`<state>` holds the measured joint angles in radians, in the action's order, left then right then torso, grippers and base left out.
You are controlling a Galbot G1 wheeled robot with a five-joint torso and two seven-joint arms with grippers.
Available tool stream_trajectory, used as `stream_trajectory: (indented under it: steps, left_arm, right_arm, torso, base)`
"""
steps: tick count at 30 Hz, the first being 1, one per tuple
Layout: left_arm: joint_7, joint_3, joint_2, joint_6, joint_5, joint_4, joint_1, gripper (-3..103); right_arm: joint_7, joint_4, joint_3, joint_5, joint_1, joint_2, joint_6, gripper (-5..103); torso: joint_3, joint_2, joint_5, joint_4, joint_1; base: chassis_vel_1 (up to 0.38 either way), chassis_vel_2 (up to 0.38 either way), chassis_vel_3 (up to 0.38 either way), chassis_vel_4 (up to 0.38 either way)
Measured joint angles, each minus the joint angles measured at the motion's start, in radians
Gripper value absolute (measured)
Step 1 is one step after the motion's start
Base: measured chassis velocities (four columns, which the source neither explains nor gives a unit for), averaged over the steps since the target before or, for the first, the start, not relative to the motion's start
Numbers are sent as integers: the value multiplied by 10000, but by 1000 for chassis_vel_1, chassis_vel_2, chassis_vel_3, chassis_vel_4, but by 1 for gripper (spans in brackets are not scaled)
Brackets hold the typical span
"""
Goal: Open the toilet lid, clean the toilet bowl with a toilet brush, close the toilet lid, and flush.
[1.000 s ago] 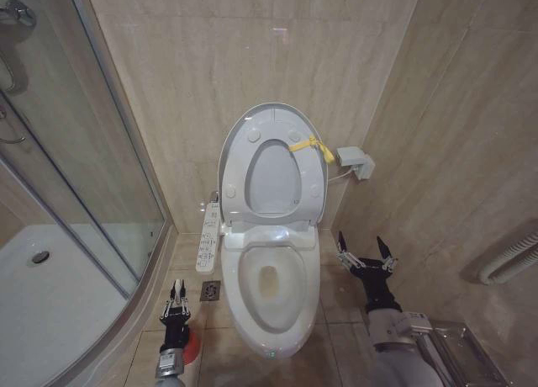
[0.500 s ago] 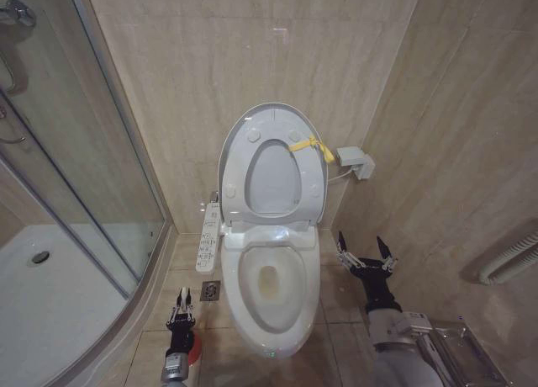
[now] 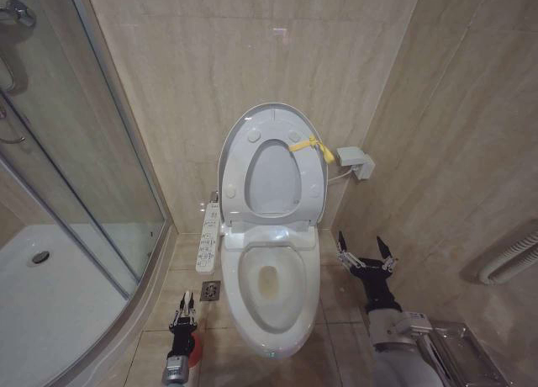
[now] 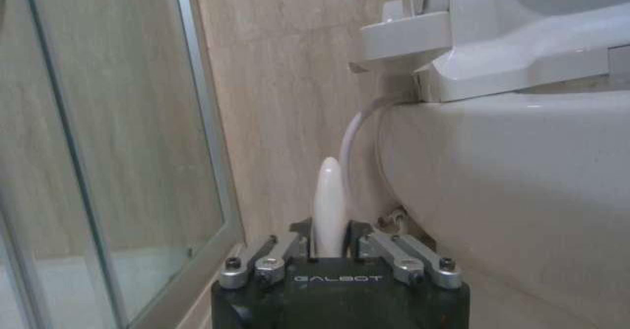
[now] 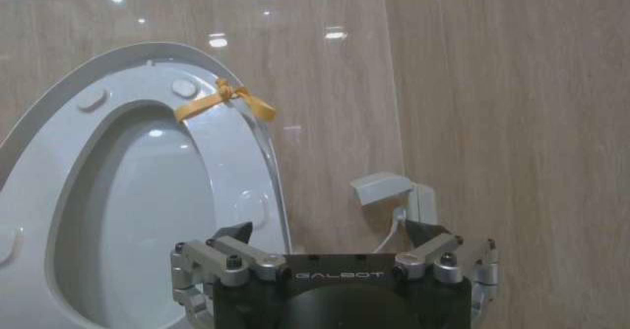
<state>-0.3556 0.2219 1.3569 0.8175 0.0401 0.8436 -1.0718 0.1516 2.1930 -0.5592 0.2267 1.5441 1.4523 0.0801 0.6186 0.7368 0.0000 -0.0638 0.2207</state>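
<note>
The toilet lid [image 3: 273, 164] stands raised against the wall behind the toilet bowl [image 3: 269, 290], a yellow tie [image 3: 311, 146] knotted at its rim. Low on the bowl's left side, the left gripper [image 3: 184, 307] has its fingers pressed around the white handle of the toilet brush [image 4: 328, 205], directly above the red holder [image 3: 194, 345]. On the bowl's right side the right gripper [image 3: 366, 251] hangs with fingers spread, holding nothing. Both gripper bodies carry the word GALBOT

"GALBOT" on left claw [image 4: 328, 259] and right claw [image 5: 332, 242] bodies
</note>
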Motion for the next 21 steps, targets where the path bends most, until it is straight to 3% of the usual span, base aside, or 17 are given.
stream_trajectory:
  steps: [7, 8, 15, 16, 21]
  left_arm:
    - [-132, 35, -46, -11, -126, 664, -290, 24]
    - [-214, 52, -58, -13, -249, 830, -381, 51]
    - [-641, 138, -170, -178, -960, 1957, -1109, 51]
    - [-684, 163, -183, -218, -1001, 2147, -1233, 78]
    - [-820, 320, -354, -595, -1038, 3732, -2107, 78]
  right_arm:
    - [0, -1, 0, 0, 0, 0, 0, 100]
    - [0, -1, 0, 0, -1, 0, 0, 100]
    - [0, -1, 0, 0, 0, 0, 0, 100]
    - [0, -1, 0, 0, -1, 0, 0, 100]
    - [0, -1, 0, 0, 0, 0, 0, 100]
  torso:
    - [0, 0, 0, -1, 0]
    - [0, 0, 0, -1, 0]
    - [0, 0, 0, -1, 0]
    - [0, 0, 0, -1, 0]
    - [0, 0, 0, 0, 0]
  base:
    - [0, 0, 0, 0]
    - [0, 0, 0, 0]
    - [0, 0, 0, 0]
    - [0, 0, 0, 0]
    - [0, 0, 0, 0]
